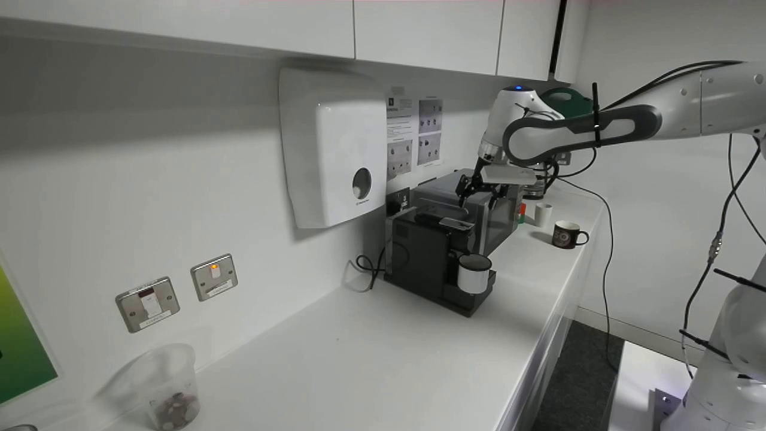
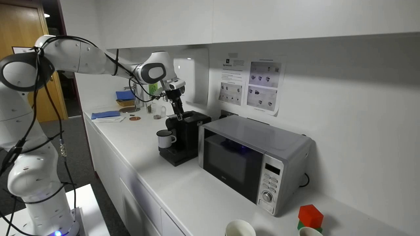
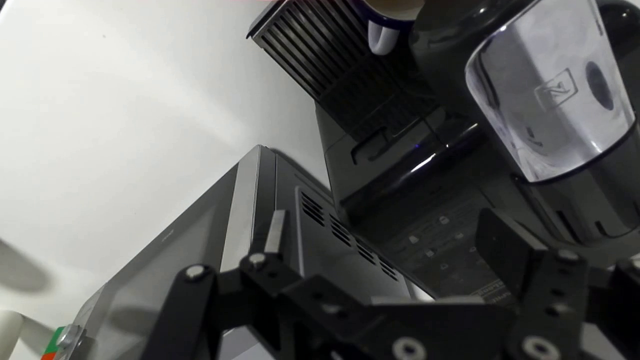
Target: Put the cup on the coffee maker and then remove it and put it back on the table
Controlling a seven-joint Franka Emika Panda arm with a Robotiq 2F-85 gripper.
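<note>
Clearly, the cup [image 2: 164, 140] stands upright, axis vertical, handle [image 3: 383, 40] toward the microwave [image 2: 257, 134] — the end effector [image 1: 477, 202] spread.

Few Marks Can Be Read

A framed, stylised N [image 3: 556, 90] stands on the shiny silver metal plate [image 3: 545, 122] atop the boxy black coffee machine [image 3: 390, 195]; the pale icons [image 3: 444, 220] and lettering [image 3: 492, 288] on its casing are too small to make out. In both exterior views, the white paper notice [image 2: 231, 77] on the wall carries another N [image 2: 227, 61] in a dark square; the remaining print is blurred. At near left in an exterior view, two square metal switch plates [image 1: 148, 304] bear illegible white labels [image 1: 219, 289].
</note>
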